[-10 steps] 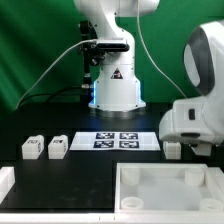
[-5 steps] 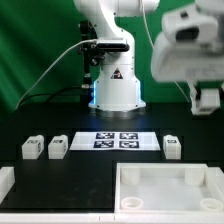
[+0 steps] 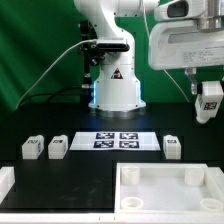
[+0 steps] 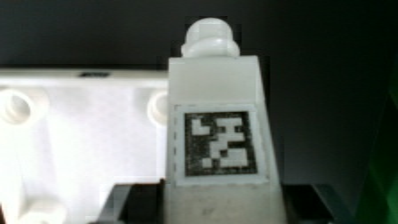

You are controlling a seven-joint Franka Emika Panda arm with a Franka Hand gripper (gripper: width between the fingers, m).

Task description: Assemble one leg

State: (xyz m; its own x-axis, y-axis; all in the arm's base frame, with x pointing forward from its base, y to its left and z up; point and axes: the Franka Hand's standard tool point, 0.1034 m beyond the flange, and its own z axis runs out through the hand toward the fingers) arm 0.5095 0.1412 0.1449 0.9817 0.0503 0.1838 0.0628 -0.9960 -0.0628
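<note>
My gripper (image 3: 208,100) hangs high at the exterior view's right, shut on a leg (image 3: 210,101), a white blocky post with a tag, held well above the table. In the wrist view the held leg (image 4: 221,140) stands between my dark fingers (image 4: 135,200), its tag facing the camera and a round knob at its far end. Three more legs stand on the black table: two at the left (image 3: 32,148) (image 3: 57,148) and one at the right (image 3: 172,148).
The marker board (image 3: 118,141) lies at the table's middle before the arm's base (image 3: 116,92). A large white tray-like part (image 3: 165,172) fills the front right and also shows behind the leg in the wrist view (image 4: 71,110). A white piece (image 3: 5,185) sits at the front left edge.
My hand has risen from low beside the table at the right to high up, with the leg in it. The legs on the table have not moved.
</note>
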